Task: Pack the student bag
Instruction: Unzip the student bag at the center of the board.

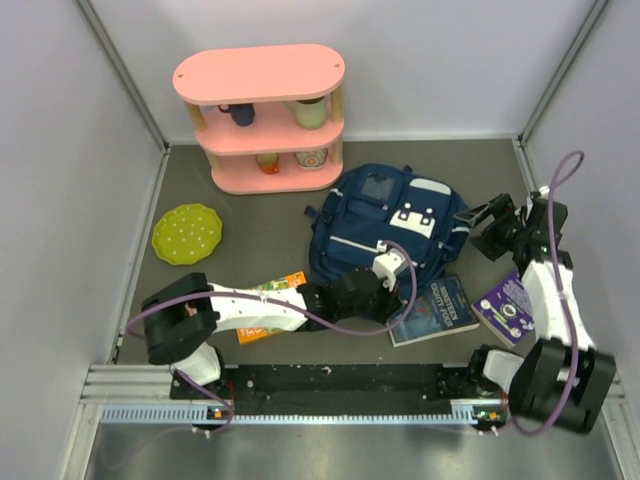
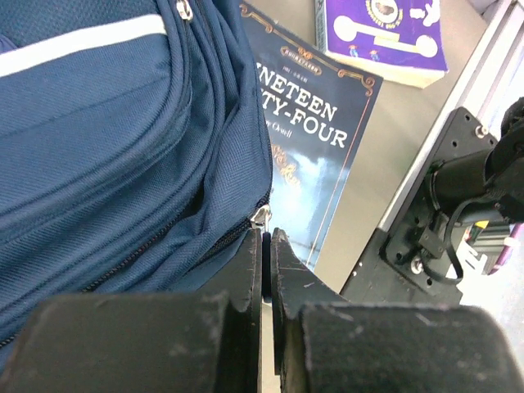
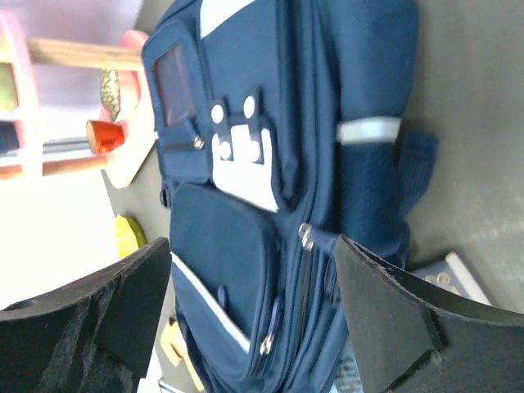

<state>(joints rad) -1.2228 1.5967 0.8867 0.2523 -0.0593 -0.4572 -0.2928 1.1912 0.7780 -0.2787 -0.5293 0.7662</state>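
Note:
The navy student bag (image 1: 390,225) lies flat mid-table, front pockets up. My left gripper (image 1: 390,298) is at its near edge. In the left wrist view the gripper (image 2: 268,239) is shut on a thin black zipper pull, just behind the metal slider (image 2: 260,216) on the bag's side seam (image 2: 123,164). My right gripper (image 1: 490,228) is open and empty beside the bag's right side. In the right wrist view its fingers (image 3: 385,311) stand wide apart, with the bag (image 3: 278,164) in front of them and not touched.
A blue "Nineteen Eighty-Four" book (image 1: 433,312) (image 2: 315,147) lies near the bag's front right. A purple book (image 1: 507,305) (image 2: 385,37) lies right of it. An orange book (image 1: 268,300) lies under my left arm. A green plate (image 1: 187,234) is at left and a pink shelf (image 1: 262,115) behind.

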